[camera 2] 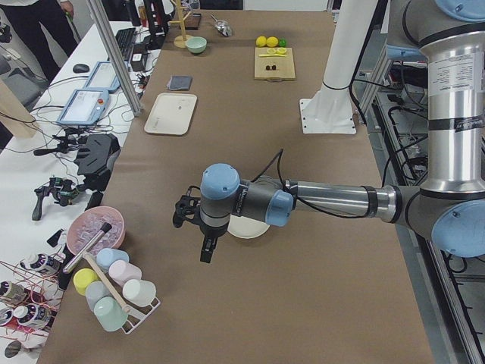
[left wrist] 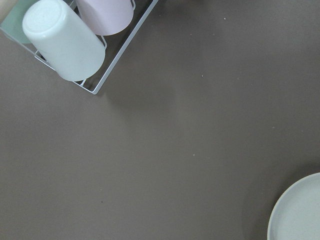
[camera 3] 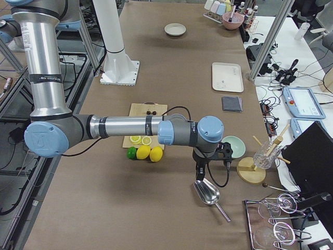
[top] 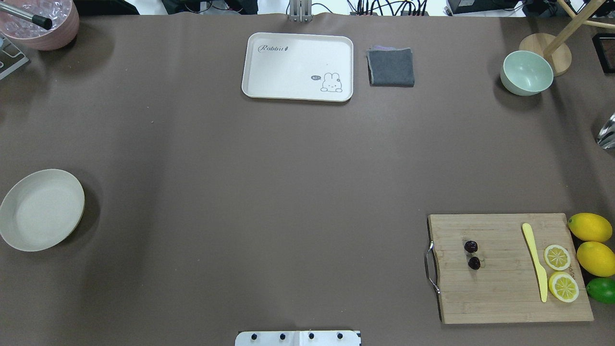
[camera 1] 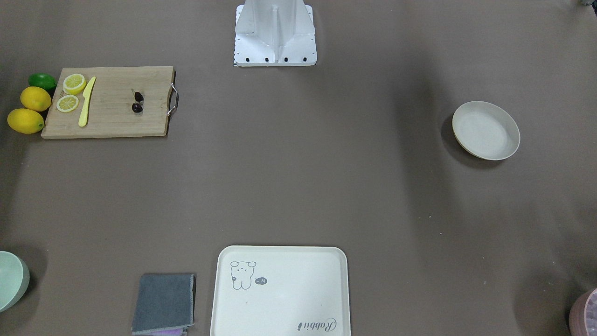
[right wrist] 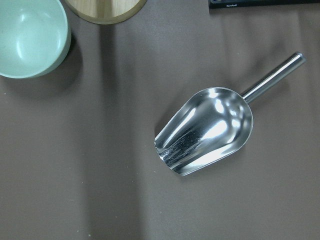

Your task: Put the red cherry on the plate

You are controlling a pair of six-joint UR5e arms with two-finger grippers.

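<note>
Front view, on the cutting board (camera 1: 112, 116): red cherry (camera 1: 137, 102), tiny, probably light and glossy-slick, likely best pinched at the stems | overhead: plate (top: 42, 209) well apart, bare | side views: left fingers (camera 2: 206, 250) and right fingers (camera 3: 200, 171), both open

Brown table (top: 240, 192); plate (top: 41, 210), tray (top: 298, 62), seemingly cloth (top: 391, 67)

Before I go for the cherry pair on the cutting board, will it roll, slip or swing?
The red cherry is two small, round, glossy fruits, so it may slip or roll on the flat cutting board if nudged. Thin stems seem to join them; lifted by one, the other probably dangles.
</note>
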